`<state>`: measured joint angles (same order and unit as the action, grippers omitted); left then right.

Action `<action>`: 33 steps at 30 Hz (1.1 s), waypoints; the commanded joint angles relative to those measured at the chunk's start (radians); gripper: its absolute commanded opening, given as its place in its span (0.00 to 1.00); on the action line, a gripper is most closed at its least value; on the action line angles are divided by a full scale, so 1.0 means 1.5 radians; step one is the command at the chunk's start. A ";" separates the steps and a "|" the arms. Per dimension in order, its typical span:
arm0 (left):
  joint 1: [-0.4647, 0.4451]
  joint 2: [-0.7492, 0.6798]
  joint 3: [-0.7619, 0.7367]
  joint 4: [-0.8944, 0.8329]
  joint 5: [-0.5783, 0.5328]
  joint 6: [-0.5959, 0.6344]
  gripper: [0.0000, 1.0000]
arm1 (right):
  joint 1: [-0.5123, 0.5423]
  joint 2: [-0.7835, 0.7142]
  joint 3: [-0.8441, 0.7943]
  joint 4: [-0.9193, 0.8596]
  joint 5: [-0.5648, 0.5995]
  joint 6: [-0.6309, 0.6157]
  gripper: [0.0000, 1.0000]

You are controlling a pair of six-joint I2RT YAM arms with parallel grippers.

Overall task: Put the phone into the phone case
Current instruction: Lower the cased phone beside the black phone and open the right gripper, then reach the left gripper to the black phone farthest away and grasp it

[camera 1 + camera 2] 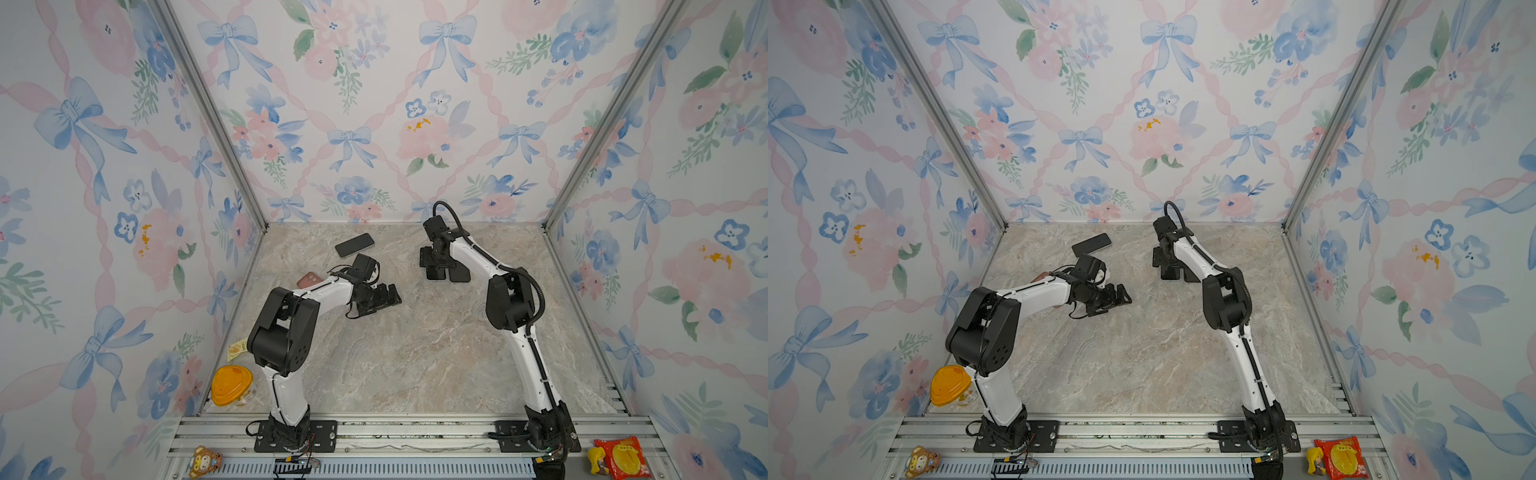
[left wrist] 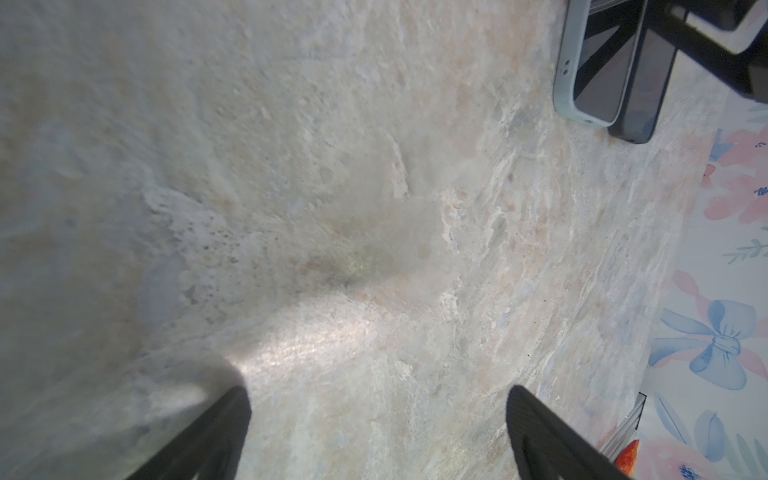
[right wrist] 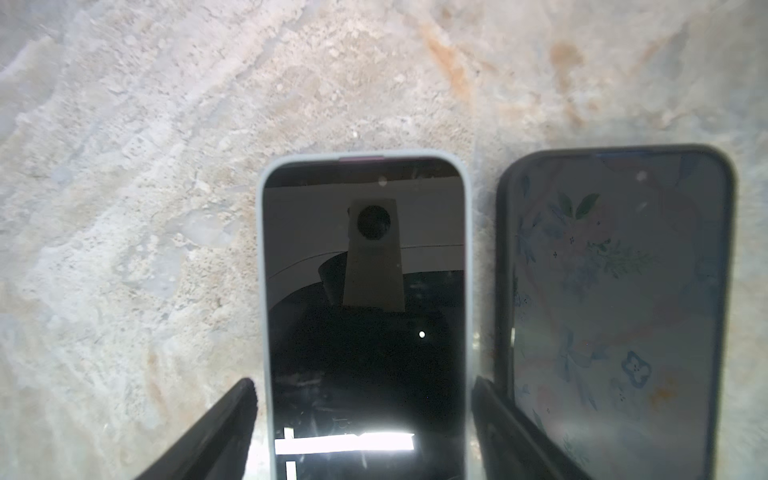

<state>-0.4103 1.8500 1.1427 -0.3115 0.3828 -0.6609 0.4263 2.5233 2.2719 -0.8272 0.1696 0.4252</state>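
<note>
Right gripper (image 3: pixel 362 382) open astride the pale-cased phone (image 3: pixel 365 270) right of table (image 1: pixel 415 353) centre, its long axis along the fingers (image 3: pixel 224 428); left gripper (image 2: pixel 377 388) open, empty, nearer the bare phone (image 1: pixel 354 244) by the far edge and pink case (image 1: pixel 308 279) by the left edge.

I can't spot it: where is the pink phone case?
In a top view the pink phone case lies left of centre, partly hidden behind the left arm, near the lone black phone.

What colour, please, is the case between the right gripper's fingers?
Pale grey-blue case, clearest in the right wrist view.
</note>
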 commanded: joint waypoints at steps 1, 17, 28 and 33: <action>0.007 -0.016 -0.011 -0.009 0.007 0.016 0.97 | 0.004 -0.004 0.016 -0.012 0.010 -0.013 0.84; 0.090 0.027 0.168 -0.065 -0.115 0.048 0.93 | 0.112 -0.413 -0.571 0.353 -0.048 0.012 0.88; 0.164 0.224 0.514 -0.069 -0.199 0.096 0.93 | 0.190 -0.442 -0.651 0.392 -0.081 -0.001 0.90; 0.194 0.351 0.666 -0.068 -0.175 0.110 0.91 | 0.188 -0.444 -0.652 0.383 -0.083 -0.017 0.91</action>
<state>-0.1387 2.2997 2.0605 -0.3908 0.1261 -0.5320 0.7071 1.8702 1.2907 -0.2638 0.0547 0.4248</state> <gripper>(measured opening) 0.910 0.905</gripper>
